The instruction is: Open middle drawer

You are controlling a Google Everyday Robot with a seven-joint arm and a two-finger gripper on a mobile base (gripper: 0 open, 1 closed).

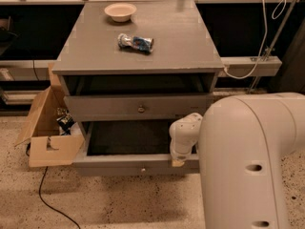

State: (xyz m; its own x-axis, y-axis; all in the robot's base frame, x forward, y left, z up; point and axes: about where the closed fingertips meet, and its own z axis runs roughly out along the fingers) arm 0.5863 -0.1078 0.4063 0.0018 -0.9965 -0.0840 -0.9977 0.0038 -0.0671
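The grey cabinet point(143, 56) shows two drawer fronts, each with a small round knob. The lower one is the middle drawer point(119, 165). It stands pulled well out, with its dark inside open to view and its knob point(143, 169) at centre. My gripper point(177, 161) is at the right part of this drawer's front rim, below my white wrist point(185, 132). My big white arm point(248, 161) fills the lower right and hides the drawer's right end. The upper drawer point(141, 108) is out only a little.
On the cabinet top lie a small cream bowl point(120, 11) and a crumpled blue-and-white packet point(136, 43). An open cardboard box point(50, 137) stands on the floor at the cabinet's left, with a black cable point(47, 199) trailing from it. A white cable point(248, 66) hangs at the right.
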